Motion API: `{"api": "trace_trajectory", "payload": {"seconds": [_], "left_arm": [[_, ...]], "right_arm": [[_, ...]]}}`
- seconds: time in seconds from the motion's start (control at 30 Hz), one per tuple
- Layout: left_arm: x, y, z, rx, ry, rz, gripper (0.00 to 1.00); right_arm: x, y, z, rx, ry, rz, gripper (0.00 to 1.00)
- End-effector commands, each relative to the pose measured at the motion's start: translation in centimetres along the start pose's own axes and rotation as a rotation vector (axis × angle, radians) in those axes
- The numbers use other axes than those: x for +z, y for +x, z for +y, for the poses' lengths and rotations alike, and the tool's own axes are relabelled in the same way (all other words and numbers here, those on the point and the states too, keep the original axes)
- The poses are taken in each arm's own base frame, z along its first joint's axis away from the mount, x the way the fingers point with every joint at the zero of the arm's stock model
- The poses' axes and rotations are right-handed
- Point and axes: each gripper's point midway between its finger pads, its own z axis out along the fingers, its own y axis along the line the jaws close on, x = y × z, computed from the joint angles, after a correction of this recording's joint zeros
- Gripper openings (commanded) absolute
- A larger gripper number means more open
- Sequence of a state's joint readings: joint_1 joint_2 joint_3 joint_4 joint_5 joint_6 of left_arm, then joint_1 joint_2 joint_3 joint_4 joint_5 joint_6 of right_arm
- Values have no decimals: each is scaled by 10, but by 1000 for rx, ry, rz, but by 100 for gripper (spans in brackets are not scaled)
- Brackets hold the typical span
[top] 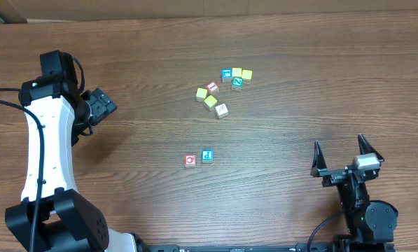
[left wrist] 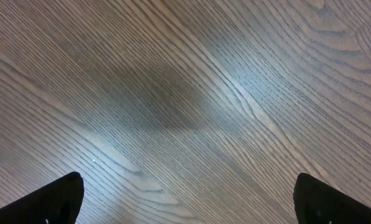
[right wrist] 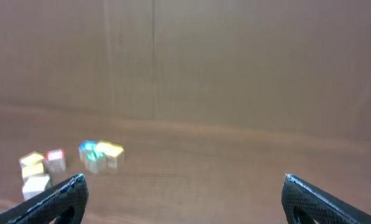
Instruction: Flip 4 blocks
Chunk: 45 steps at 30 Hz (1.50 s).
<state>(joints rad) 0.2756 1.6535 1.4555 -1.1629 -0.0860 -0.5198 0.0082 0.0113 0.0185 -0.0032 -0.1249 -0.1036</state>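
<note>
On counter, centre: red-framed Q block just beside blue P block. Farther back, loose cluster with yellow cubes: pale block, green Z block. Left pincer spread wide over bare wood, empty. Right pincer spread, empty, well apart from blocks.

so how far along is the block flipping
Done: hard to tell. The Q block and P block lie side by side, apart from the rest, so they may already have been handled.
In hand: nothing. The left tool and right tool are both open, empty and away from every block.
Left: at least the Z block and pale block, grouped with the yellow cubes.
</note>
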Motion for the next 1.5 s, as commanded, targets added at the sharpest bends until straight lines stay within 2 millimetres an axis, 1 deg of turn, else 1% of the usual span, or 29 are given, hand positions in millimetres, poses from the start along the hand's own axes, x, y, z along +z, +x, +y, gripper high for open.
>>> {"api": "trace_trajectory", "payload": {"seconds": [0.0, 0.03, 0.1, 0.17, 0.23, 0.27, 0.33, 0.43, 0.5, 0.57, 0.63, 0.7, 0.83, 0.9, 0.97, 1.03, 1.07, 1.1, 1.13, 1.2, 1.23, 1.27, 1.3, 1.37, 1.4, 1.47], "left_arm": [[-1, -1, -2, 15, 9, 1, 100], [-1, -1, -2, 15, 9, 1, 100], [-1, -1, -2, 15, 9, 1, 100], [-1, -1, -2, 15, 9, 1, 100], [-1, -1, -2, 15, 9, 1, 100], [-1, -1, -2, 15, 9, 1, 100], [-1, -1, -2, 15, 9, 1, 100], [-1, -1, -2, 15, 9, 1, 100], [-1, -1, -2, 15, 9, 1, 100], [-1, -1, -2, 15, 9, 1, 100], [-1, -1, -2, 15, 9, 1, 100], [-1, -1, -2, 15, 9, 1, 100], [-1, -1, -2, 15, 9, 1, 100], [-1, -1, -2, 15, 9, 1, 100], [-1, -1, -2, 15, 9, 1, 100], [-1, -1, -2, 15, 9, 1, 100], [-1, -1, -2, 15, 9, 1, 100], [-1, -1, -2, 15, 9, 1, 100], [-1, -1, -2, 15, 9, 1, 100], [-1, -1, -2, 15, 9, 1, 100], [-1, -1, -2, 15, 9, 1, 100], [-1, -1, -2, 16, 9, 1, 100], [-1, -1, -2, 15, 9, 1, 100], [-1, -1, -2, 15, 9, 1, 100], [-1, -1, -2, 15, 9, 1, 100], [-1, -1, -2, 15, 9, 1, 100]], "right_arm": [[0, 3, 16, 47, -89, 2, 100], [-1, 0, 21, 68, -123, -6, 100], [-3, -2, 32, 168, -184, -3, 100], [-3, 0, 32, 280, -187, 29, 100], [-5, -1, 33, 320, -181, 72, 100], [-6, -6, 33, 325, -179, 87, 100], [-8, -22, 32, 329, -174, 107, 100], [-5, -58, 29, 337, -165, 145, 100], [2, -79, 28, 347, -161, 187, 100], [14, -99, 26, 365, -155, 278, 100], [26, -108, 24, 388, -141, 386, 100], [39, -110, 24, 383, -140, 552, 100], [57, -99, 22, 427, -112, 867, 100], [72, -92, 24, 463, -121, 983, 100], [87, -88, 34, 517, -184, 1048, 100], [103, -75, 46, 586, -257, 1112, 100], [106, -69, 54, 643, -290, 1144, 94], [109, -60, 62, 694, -311, 1186, 81], [111, -49, 67, 715, -318, 1231, 74], [110, -26, 78, 699, -311, 1314, 64], [109, -12, 87, 671, -311, 1360, 59], [107, -5, 94, 653, -316, 1383, 55], [105, 4, 106, 630, -334, 1414, 52], [101, 23, 129, 590, -326, 1472, 51], [98, 34, 135, 563, -286, 1496, 51], [95, 52, 142, 509, -187, 1523, 52]]}}
